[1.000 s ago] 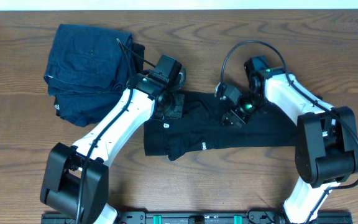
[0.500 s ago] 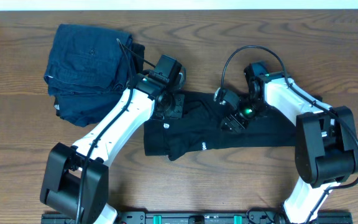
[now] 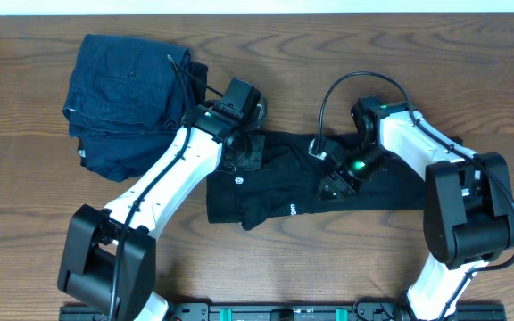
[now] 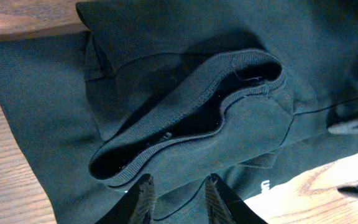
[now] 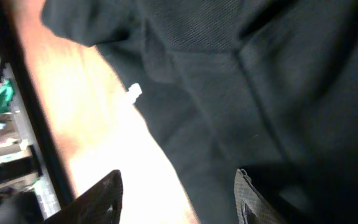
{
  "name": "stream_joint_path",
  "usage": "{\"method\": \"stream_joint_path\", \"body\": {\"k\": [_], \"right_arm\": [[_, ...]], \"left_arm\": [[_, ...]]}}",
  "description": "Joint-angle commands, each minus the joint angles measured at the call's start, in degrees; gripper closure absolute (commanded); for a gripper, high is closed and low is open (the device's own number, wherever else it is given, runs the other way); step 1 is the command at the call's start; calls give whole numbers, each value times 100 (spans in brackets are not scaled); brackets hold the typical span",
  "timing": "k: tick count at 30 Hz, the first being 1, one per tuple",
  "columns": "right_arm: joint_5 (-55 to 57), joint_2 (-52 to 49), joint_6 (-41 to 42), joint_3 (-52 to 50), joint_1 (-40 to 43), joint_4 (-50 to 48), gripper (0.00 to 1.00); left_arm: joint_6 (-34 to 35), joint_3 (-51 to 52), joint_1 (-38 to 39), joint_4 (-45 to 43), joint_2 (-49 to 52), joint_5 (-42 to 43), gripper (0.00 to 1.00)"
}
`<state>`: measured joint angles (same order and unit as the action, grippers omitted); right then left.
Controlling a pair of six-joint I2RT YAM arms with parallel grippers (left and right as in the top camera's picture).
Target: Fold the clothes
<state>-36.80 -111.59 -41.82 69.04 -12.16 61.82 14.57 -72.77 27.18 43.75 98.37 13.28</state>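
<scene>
The clothes point(image 3: 386, 192), a black T-shirt, lie crosswise on the wooden table, with a small white logo point(image 3: 236, 182) near the left end. My left gripper point(image 3: 244, 153) sits at the shirt's upper left. In the left wrist view it point(image 4: 181, 194) is partly open above the clothes point(image 4: 166, 74) just below the gaping ribbed collar point(image 4: 191, 118). My right gripper point(image 3: 335, 185) hovers over the shirt near its front edge. Seen from its wrist, the right gripper point(image 5: 179, 180) is open wide, straddling the edge of the clothes point(image 5: 229, 81) and the bare wood, holding nothing.
A folded dark blue denim stack point(image 3: 123, 89) lies at the back left, close behind my left arm. The right arm's black cable point(image 3: 328, 94) loops above the shirt. A black rail point(image 3: 266, 312) runs along the table's front edge.
My right gripper has slid toward the table's front, from the shirt's middle to near its front edge. The left gripper and the shirt have stayed put.
</scene>
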Motion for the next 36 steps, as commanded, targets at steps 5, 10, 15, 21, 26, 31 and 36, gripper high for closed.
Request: {"method": "stream_joint_path", "body": {"k": [5, 10, 15, 21, 26, 31, 36], "right_arm": [[-116, 103, -26, 181, 76, -280, 61], [-44, 103, -17, 330, 219, -669, 59], [107, 96, 4, 321, 400, -1073, 51], [455, 83, 151, 142, 483, -1351, 45], [483, 83, 151, -133, 481, -1609, 43], [485, 83, 393, -225, 487, -1585, 42], [485, 92, 518, -197, 485, -1034, 44]], "left_arm": [[-57, 35, -7, 50, 17, -46, 71], [-57, 35, -7, 50, 17, -46, 70], [-57, 35, -7, 55, 17, -46, 70], [-57, 35, -7, 52, 17, -46, 71], [-57, 37, -7, 52, 17, -46, 70], [-57, 35, -7, 57, 17, -46, 70], [-57, 35, -7, 55, 17, -44, 70]]}}
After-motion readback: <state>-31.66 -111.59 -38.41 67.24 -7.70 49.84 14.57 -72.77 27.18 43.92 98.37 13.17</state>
